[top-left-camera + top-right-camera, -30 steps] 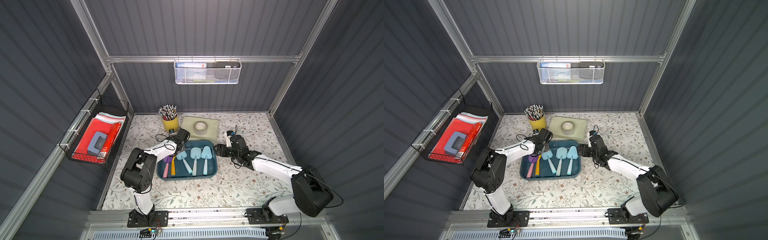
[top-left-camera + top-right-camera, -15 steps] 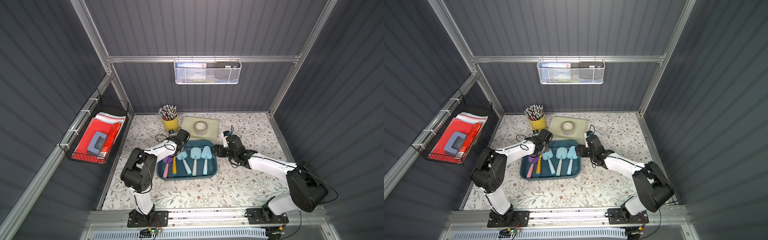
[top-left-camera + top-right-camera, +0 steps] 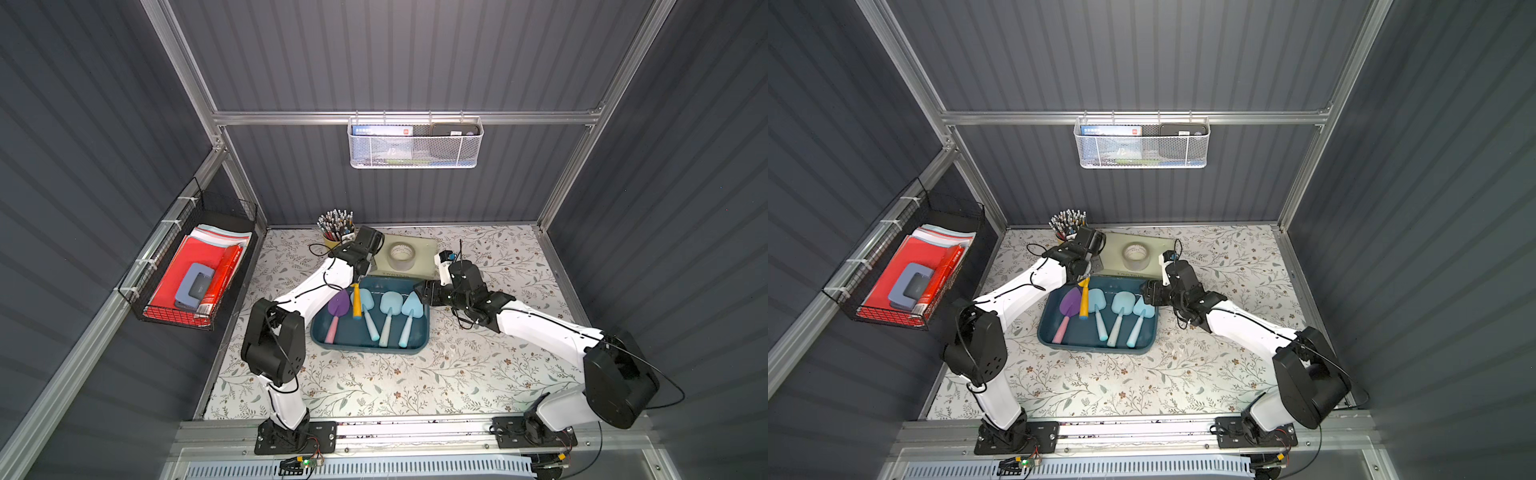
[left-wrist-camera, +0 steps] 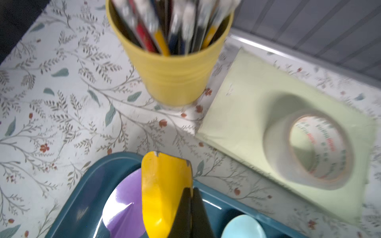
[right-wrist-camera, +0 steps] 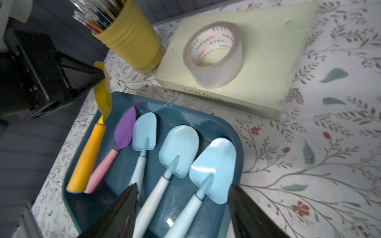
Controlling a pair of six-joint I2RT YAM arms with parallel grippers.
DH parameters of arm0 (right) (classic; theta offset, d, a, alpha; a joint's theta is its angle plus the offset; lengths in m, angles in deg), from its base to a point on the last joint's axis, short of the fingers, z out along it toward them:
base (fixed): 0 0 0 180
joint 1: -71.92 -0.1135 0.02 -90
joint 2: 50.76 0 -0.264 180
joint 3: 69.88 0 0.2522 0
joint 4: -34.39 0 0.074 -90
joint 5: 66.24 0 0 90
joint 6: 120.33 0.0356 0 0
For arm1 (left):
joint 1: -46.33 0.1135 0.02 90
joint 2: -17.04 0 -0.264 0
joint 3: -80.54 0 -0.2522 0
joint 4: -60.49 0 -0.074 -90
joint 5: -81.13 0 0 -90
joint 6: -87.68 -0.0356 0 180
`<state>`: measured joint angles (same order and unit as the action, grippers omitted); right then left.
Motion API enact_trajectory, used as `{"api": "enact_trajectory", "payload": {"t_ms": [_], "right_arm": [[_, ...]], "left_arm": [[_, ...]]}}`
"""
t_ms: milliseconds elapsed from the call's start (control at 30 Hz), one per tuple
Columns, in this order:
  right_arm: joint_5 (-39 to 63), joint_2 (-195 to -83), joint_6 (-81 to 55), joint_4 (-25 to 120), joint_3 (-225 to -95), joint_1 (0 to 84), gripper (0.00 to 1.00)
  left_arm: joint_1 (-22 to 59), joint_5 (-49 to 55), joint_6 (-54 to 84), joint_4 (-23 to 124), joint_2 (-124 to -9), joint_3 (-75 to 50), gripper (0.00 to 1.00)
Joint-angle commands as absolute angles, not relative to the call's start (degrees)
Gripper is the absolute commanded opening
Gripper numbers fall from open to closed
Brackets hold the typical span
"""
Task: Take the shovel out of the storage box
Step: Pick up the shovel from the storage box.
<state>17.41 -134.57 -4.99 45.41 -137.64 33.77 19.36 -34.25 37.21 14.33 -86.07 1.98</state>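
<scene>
Yellow shovel [image 4: 165, 191] blade pinched by left gripper [image 4: 190, 197] (handle over storage box [image 3: 353, 334]), right gripper [image 5: 182, 187] spread alongside.

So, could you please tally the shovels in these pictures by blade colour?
Light blue shovels: 3
Purple shovel: 1
Yellow shovel: 1
Total: 5

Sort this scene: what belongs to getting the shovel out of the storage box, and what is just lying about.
In the job: storage box; yellow shovel, its blade pinched in the left claw; right claw, open by the box; purple shovel, three light blue shovels in it.
Lying about: yellow pencil cup, tape roll, pale green book, white mesh basket, black wire basket.
</scene>
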Motion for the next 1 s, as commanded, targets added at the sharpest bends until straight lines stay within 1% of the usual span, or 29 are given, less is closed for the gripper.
{"api": "enact_trajectory", "payload": {"t_ms": [0,133,267,433,667,967], "right_arm": [[12.2,-133.1,-4.4,45.3,-139.4,33.3,0.74],[2.8,-132.6,-1.1,38.3,-138.1,33.0,0.75],[-4.4,-135.6,1.4,32.7,-138.0,32.4,0.75],[-6.3,-139.8,1.8,30.7,-139.5,30.8,0.75],[-6.1,-144.9,1.9,28.9,-142.1,28.7,0.75],[-2.9,-148.2,1.3,27.1,-144.2,28.3,0.75]], "left_arm": [[19.2,-35.0,34.6,10.3,-85.0,5.0,0.00],[19.2,-33.5,34.6,11.9,-85.8,6.0,0.00],[19.2,-30.2,34.9,16.4,-86.2,7.2,0.00],[19.2,-25.9,34.6,19.0,-87.6,11.0,0.00],[18.9,-21.1,34.7,21.2,-88.8,13.0,0.00],[17.7,-19.3,35.3,21.4,-88.7,11.7,0.00]]}}
